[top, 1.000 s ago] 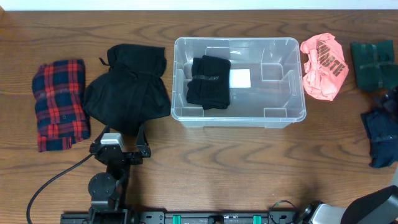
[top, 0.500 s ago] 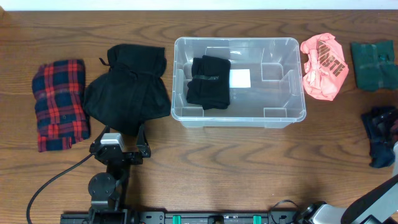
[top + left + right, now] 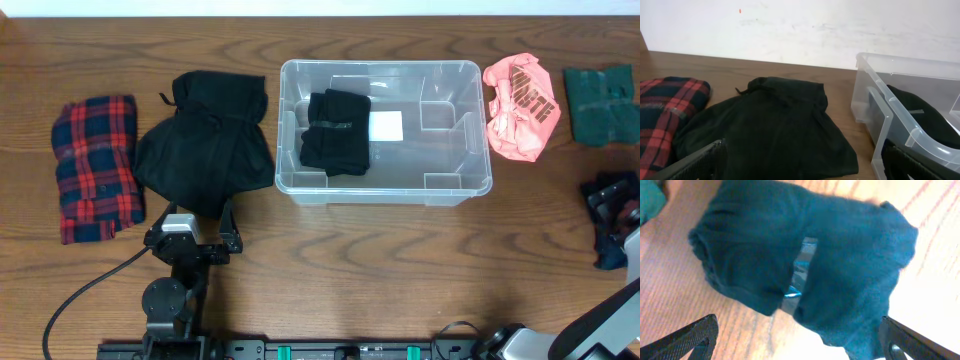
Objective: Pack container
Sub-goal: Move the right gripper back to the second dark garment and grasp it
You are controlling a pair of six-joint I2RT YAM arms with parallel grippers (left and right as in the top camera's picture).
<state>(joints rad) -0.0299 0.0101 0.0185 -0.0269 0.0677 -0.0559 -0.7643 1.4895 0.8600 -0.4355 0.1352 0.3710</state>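
At mid-surface sits the container (image 3: 384, 197), long side toward me, with 1 black bundle (image 3: 336, 132) lying in its left half and the rest bare. I judge it light, fairly stiff and slick-walled. A nudge would likely slide it on the wood, and its thick rim is the only sure hold, so I would drop things in from above without touching it.

My right gripper (image 3: 799, 339) hangs spread wide over the navy bundle (image 3: 800, 260) near the right edge, gripping nothing. That bundle looks soft and squashy, bound by 1 tape band across its middle. I would pinch across the band, where the folds are tightest.

My left gripper (image 3: 807, 165) is spread too, raised beside the loose black garment (image 3: 775, 125), which would sag if lifted.
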